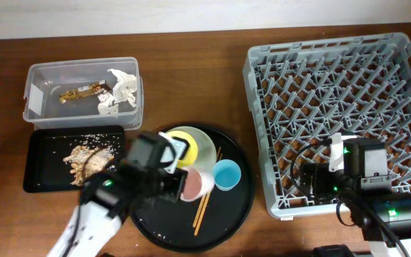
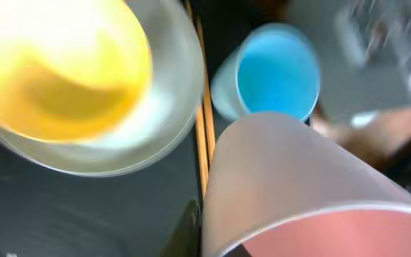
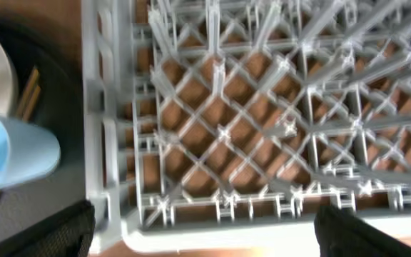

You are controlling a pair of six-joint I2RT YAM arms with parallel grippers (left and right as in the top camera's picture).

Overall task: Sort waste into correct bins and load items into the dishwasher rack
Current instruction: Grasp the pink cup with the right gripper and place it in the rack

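Pink cup [image 1: 195, 184]: tilted on its side, pinched in your L end effector [image 1: 182, 177] above round black tray [image 1: 234, 208], just beside blue cup [image 1: 227, 174]; yellow bowl [image 1: 188, 135] sits on plate [image 1: 207, 148]. R end effector [image 3: 204, 232]: fingers spread, over dishwasher rack [image 1: 334, 86] corner nearest tray.

Grey rack [image 3: 262, 107] fills the view, blue cup [image 3: 13, 153] left.

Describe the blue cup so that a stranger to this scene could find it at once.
Find the large grey dishwasher rack on the right; just left of it lies a round black tray. The blue cup sits on the tray's right side, right of the chopsticks. It is the only blue thing; the pink cup is its neighbour.
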